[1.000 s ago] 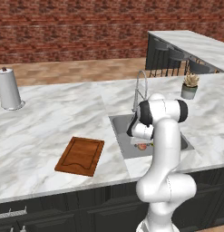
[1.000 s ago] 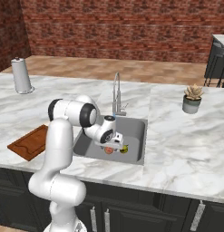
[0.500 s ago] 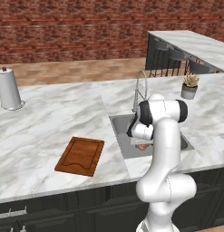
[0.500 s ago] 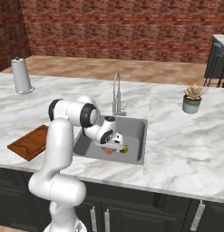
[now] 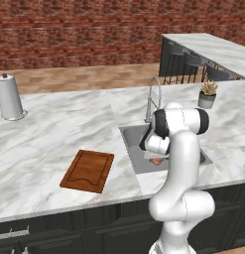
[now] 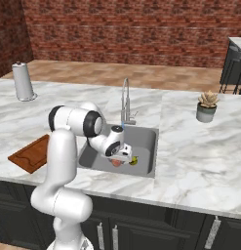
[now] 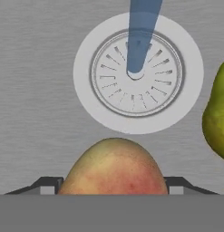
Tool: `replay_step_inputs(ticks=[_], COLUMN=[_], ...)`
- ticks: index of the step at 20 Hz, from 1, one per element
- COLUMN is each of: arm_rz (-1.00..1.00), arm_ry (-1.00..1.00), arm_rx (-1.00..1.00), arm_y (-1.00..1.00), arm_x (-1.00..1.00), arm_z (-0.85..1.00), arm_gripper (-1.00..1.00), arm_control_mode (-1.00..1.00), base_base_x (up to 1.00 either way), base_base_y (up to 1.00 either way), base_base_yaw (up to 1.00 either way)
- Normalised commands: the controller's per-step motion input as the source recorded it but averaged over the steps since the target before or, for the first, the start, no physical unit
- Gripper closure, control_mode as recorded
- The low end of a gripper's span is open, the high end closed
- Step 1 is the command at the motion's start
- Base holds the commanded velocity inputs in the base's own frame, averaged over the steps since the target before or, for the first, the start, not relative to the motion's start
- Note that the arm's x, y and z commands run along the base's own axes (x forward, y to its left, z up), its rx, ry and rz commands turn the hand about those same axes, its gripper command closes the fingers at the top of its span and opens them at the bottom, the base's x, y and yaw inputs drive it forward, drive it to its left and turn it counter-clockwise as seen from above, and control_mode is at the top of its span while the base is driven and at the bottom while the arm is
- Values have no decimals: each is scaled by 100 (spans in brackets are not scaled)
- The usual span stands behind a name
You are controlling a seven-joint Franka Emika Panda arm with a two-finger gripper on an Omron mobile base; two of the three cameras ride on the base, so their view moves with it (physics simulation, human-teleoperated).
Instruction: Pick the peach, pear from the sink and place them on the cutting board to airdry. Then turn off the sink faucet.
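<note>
- The gripper is down inside the sink, and its two dark fingertips stand on both sides of the peach, close against its flanks
- The jaws look closed on the peach, though the contact itself is hidden behind the fruit in the hand view, so the firmness of the hold is only a judgement
- The peach sits near the sink's drain, on the side toward the hand; in the right base view it shows as a pink spot under the gripper
- The pear lies on the sink floor beside the drain, apart from the peach and from the gripper
- Water runs from the sink faucet into the drain, so the fruit is probably wet and a round wet peach could slip out during lifting
- If it falls, it may roll against the pear or away across the sink
- The cutting board lies on the counter just left of the sink, so the carry is short, and the sink's wall may knock the fruit if the lift is too low
</note>
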Motion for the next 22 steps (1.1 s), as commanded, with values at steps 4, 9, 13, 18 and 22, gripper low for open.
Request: replay_step_inputs(ticks=[4,9,13,18,22], arm_rz=[0,2,3,4,3], arm_ry=[-1,0,0,0,0], arm_rx=[0,0,0,0,0], arm_y=[0,0,0,0,0], arm_x=[-17,-5,0,-3,-17], arm_z=[32,40,43,39,38], arm_gripper=[100,100,100,100,100], arm_control_mode=[-100,-100,-100,-100,-100], base_base_x=[0,0,0,0,0], base_base_y=[0,0,0,0,0], base_base_yaw=[0,0,0,0,0])
